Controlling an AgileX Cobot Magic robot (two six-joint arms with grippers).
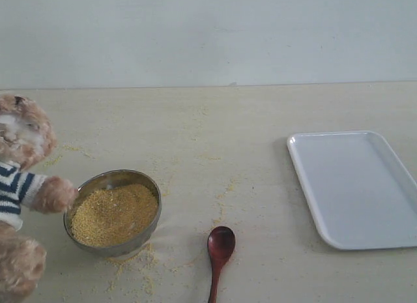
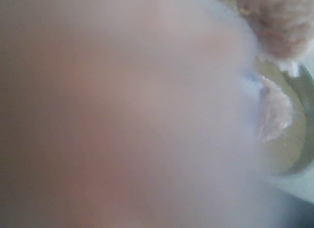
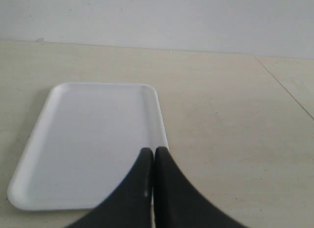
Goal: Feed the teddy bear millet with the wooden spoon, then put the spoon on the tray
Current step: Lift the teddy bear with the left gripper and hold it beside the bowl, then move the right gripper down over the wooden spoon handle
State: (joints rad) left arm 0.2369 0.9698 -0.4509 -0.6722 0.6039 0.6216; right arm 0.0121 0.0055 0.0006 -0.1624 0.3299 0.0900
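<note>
Teddy bear (image 1: 19, 179) far left, paw at the metal bowl (image 1: 117, 249); millet (image 1: 114, 213) heaped inside, some spilt. Wooden spoon (image 1: 220, 245) lies untouched on the table (image 1: 260, 120); tray (image 1: 355, 186) bare, right. You have every step left. Left wrist view mostly blur: left gripper's state can't be told. Only the right wrist view shows the right gripper (image 3: 153, 157), fingers together, empty

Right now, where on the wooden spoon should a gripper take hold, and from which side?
Grip the wooden spoon by its slim handle, coming down from above with jaws across its width. It lies flat on the table, so a sideways approach would likely push it; the handle is narrowest.
</note>
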